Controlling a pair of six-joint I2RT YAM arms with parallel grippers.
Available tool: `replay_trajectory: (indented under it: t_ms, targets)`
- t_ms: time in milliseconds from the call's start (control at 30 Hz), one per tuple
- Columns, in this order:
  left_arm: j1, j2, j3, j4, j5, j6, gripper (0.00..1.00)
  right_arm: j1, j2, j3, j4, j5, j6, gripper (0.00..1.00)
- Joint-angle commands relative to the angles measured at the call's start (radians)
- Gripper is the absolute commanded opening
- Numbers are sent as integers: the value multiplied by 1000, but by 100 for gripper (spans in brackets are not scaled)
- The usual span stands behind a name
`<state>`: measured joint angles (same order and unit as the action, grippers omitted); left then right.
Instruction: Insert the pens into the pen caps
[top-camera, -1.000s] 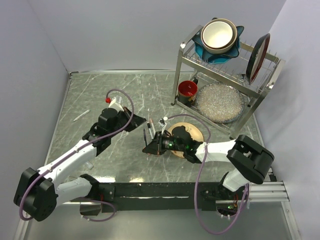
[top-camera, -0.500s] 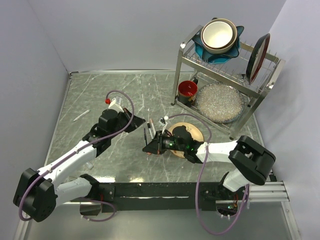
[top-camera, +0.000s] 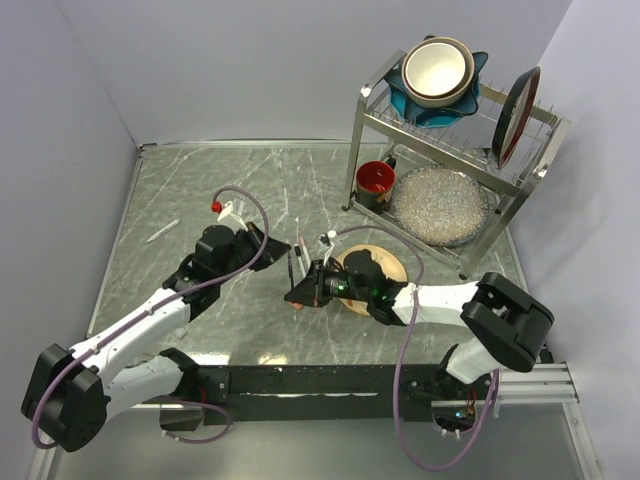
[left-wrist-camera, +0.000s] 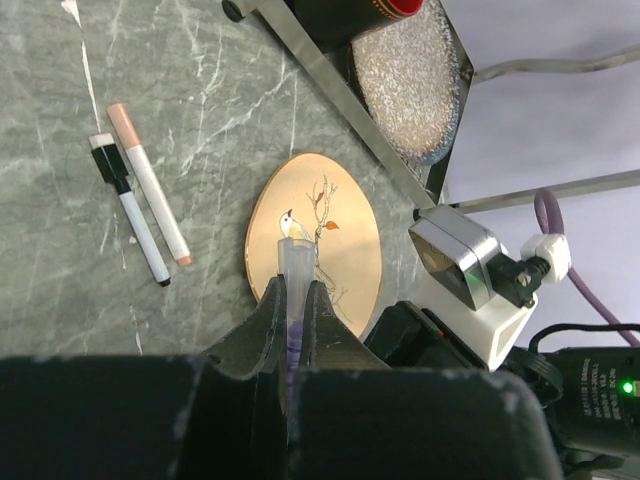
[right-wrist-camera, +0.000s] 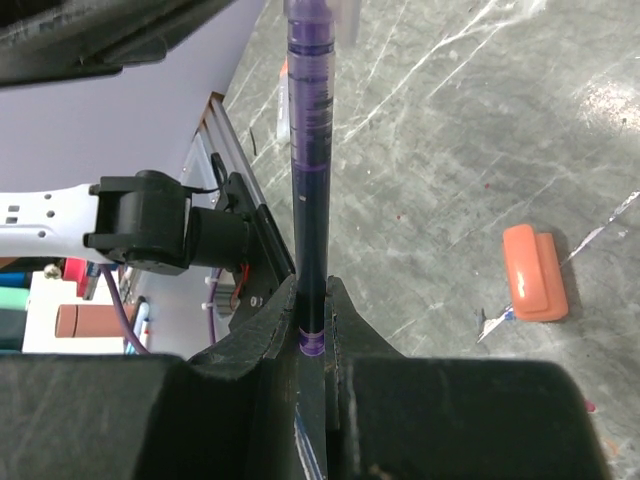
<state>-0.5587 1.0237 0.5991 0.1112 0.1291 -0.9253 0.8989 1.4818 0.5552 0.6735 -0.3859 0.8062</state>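
Now the right gripper (right-wrist-camera: 313, 300) is clamping the purple pen (right-wrist-camera: 308, 170), probably light, stiff and slippery, low on its barrel, while the left gripper (left-wrist-camera: 293, 305) is pinching a clear cap (left-wrist-camera: 292, 255) above the table (left-wrist-camera: 60, 300).

Purple pen (right-wrist-camera: 307, 170) – dark translucent barrel, clamped in right jaws, far end up against pale see-through tube.
Clear cap (left-wrist-camera: 292, 262) – stubby, purple-tinted at base, pinched in left jaws.
Orange cap (right-wrist-camera: 535, 272) lies flat on counter, alone.
Black-tipped white pen (left-wrist-camera: 132, 228) and white pen with pink end, reddish tip (left-wrist-camera: 150, 190) lie side by side, near parallel.
Pale pen (top-camera: 162, 231) well apart, counter's left.
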Motion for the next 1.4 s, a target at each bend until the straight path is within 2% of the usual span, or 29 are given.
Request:
replay_trajectory:
  t_ms: [0,200,267,300,333,433,633,967,1367]
  targets:
    - [-18,-33,-18,68,41,39,1,3,-40,64,-8,36,-18,0]
    - [-36,-68,-44,107,89,94,1,-9,-77,100,-63,55,-47,0]
    - [-38,-79,-47,99,92,103,6,-20,-92,106,-74,56,-74,0]
    - [-38,-91,-45,94,95,114,10,-23,-101,107,-84,55,-88,0]
    - [-38,-97,-44,84,95,117,21,-22,-116,114,-94,53,-131,0]
    - [-38,-122,-33,67,93,118,39,-18,-130,129,-141,19,-176,0]
    - [-38,-146,14,30,93,125,53,-3,-173,77,-109,-5,-188,0]
    - [-38,-155,94,4,148,123,65,24,-264,66,-158,7,-222,0]
    - [-38,-140,160,9,190,89,68,43,-310,48,-172,12,-223,0]
